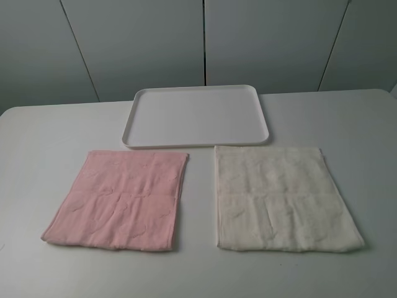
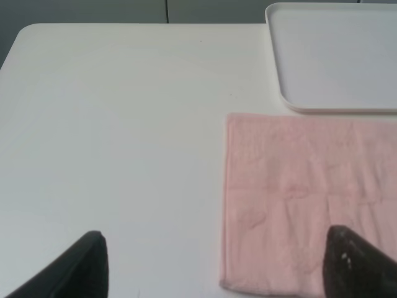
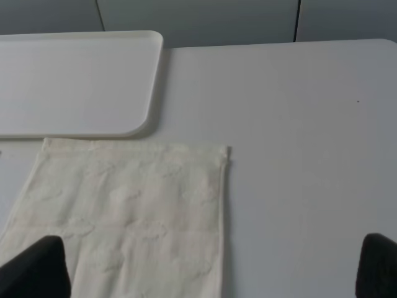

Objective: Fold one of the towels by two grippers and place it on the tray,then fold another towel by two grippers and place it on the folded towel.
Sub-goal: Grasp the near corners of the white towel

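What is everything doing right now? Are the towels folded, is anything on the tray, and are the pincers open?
pink towel: spread flat on the table, not folded
cream-white towel: spread flat on the table, not folded
tray: nothing on it, sitting behind both towels
left pincer: open, holding nothing, raised in front of the pink towel
right pincer: open, holding nothing, raised in front of the cream-white towel
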`<action>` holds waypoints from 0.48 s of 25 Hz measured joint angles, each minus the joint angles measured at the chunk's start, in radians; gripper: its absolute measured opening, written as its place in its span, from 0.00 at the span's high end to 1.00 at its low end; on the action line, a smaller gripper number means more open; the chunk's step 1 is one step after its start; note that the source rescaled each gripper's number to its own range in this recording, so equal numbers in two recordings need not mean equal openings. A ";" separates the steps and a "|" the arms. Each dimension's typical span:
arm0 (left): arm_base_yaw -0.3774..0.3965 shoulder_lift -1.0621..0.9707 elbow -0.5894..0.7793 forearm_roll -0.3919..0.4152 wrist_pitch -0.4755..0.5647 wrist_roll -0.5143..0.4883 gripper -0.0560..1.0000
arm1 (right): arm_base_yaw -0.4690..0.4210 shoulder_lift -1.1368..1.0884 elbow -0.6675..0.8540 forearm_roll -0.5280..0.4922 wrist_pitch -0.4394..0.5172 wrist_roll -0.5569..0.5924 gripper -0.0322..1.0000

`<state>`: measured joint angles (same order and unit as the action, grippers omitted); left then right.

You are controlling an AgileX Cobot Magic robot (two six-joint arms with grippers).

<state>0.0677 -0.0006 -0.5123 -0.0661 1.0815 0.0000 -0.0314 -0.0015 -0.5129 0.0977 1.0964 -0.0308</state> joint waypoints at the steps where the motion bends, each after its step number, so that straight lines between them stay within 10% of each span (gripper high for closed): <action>1: 0.000 0.000 0.000 0.000 0.000 0.000 0.09 | 0.000 0.000 0.000 0.000 0.000 -0.002 0.00; 12: 0.000 0.000 0.000 0.000 0.000 0.000 0.09 | 0.000 0.000 0.000 0.000 0.000 -0.002 0.00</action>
<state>0.0677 -0.0006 -0.5123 -0.0661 1.0815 0.0000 -0.0314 -0.0015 -0.5129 0.0977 1.0964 -0.0327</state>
